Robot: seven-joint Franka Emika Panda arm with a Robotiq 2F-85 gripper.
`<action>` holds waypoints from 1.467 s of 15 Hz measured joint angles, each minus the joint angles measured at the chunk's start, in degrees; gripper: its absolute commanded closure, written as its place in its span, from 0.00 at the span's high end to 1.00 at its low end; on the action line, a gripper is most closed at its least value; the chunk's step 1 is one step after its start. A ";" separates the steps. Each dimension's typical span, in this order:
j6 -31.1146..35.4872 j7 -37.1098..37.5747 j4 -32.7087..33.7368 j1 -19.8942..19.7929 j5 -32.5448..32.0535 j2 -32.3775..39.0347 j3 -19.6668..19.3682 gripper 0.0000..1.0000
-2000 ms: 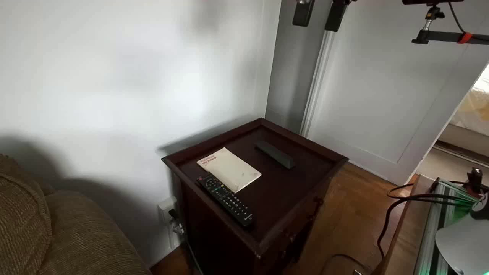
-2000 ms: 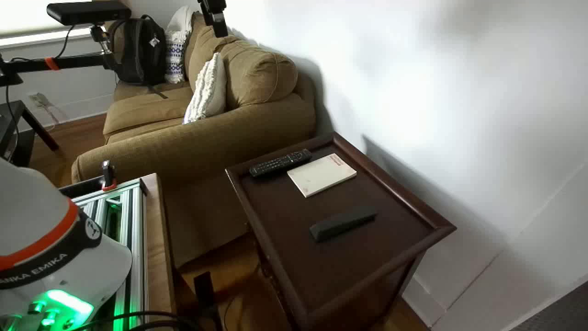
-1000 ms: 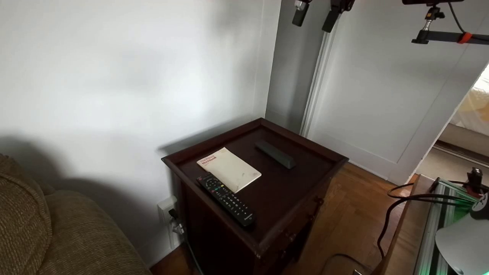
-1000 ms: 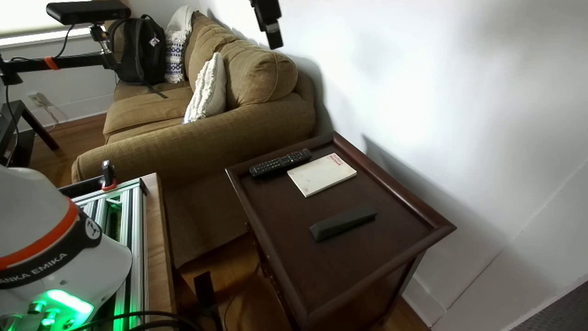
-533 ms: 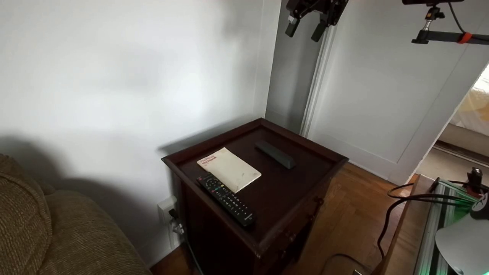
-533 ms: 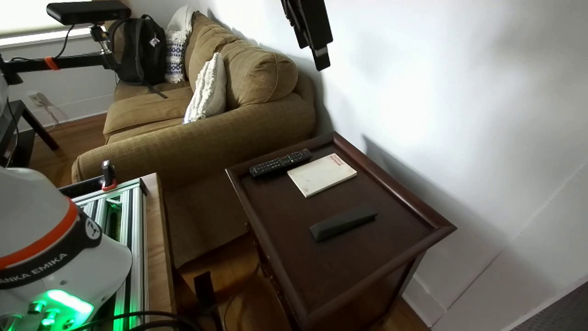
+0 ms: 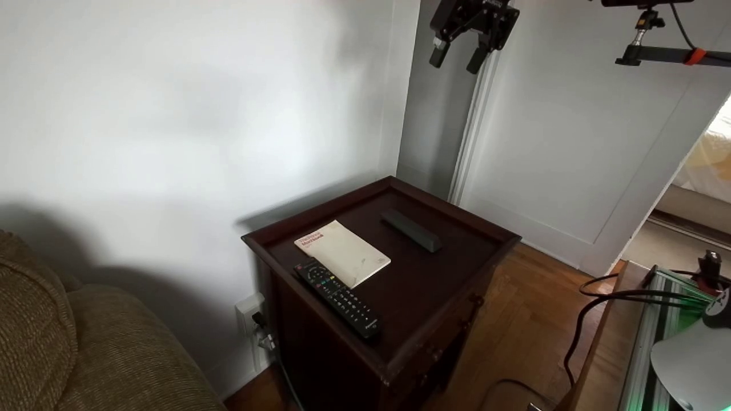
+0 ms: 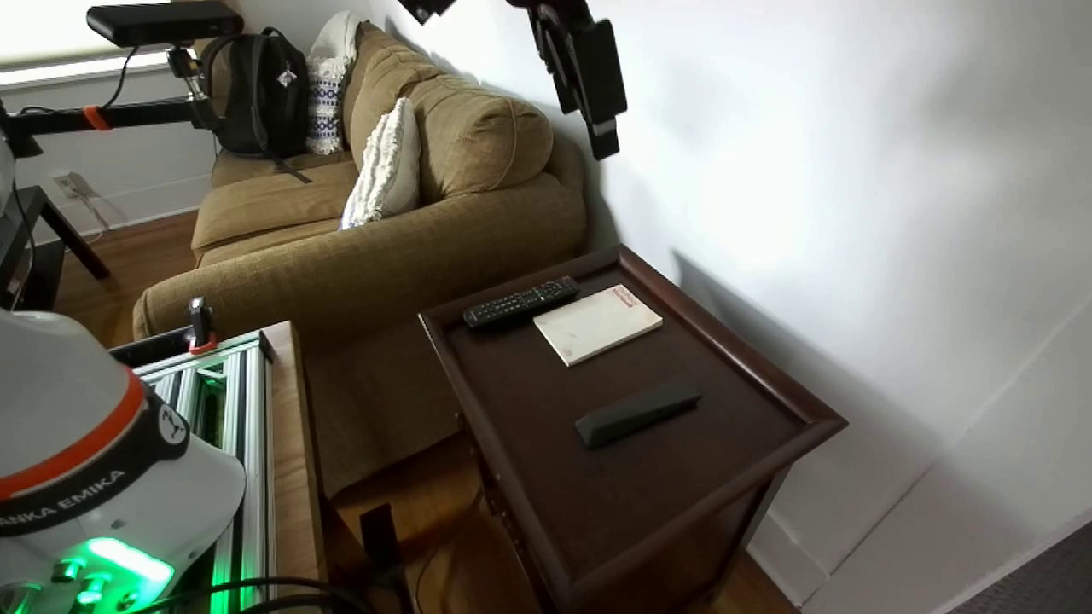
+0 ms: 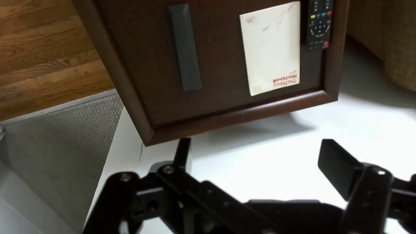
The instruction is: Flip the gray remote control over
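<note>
The end effector (image 7: 456,64) is released, 2 fingers (image 9: 338,165) spread. The gray remote control (image 8: 638,415) (dimly lit, seemingly plain-faced) lies on the bench (image 7: 422,282), below the end effector.

"The Prince", "Machiavelli" on book (image 9: 272,48); "ANKA EMIKA" on arm (image 8: 94,443); "Panasonic" on black remote (image 7: 337,298)

In an exterior view, a window (image 8: 43,32) glows at ten o'clock; the wall (image 8: 768,162) glares white, the tabletop (image 8: 512,388) dim.

Smooth, matt gray remote control (image 9: 186,48)
</note>
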 measured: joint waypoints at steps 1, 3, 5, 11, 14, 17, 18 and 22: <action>0.00 -2.06 0.52 0.13 0.40 2.14 -1.12 1.00; -0.20 -6.83 2.13 0.36 1.19 7.26 -3.18 1.00; -0.70 -10.16 4.45 0.36 1.54 13.03 -4.37 1.00; -2.22 -13.14 14.15 0.28 2.40 29.73 -4.56 1.00; -2.22 -13.00 19.19 0.11 2.55 37.24 -4.14 1.00; -2.22 -13.00 23.73 -0.51 2.85 43.48 -3.58 1.00; -2.42 -13.00 25.16 -0.85 2.93 45.39 -3.38 1.00; -2.56 -13.29 28.75 -2.07 3.76 49.85 -2.48 1.00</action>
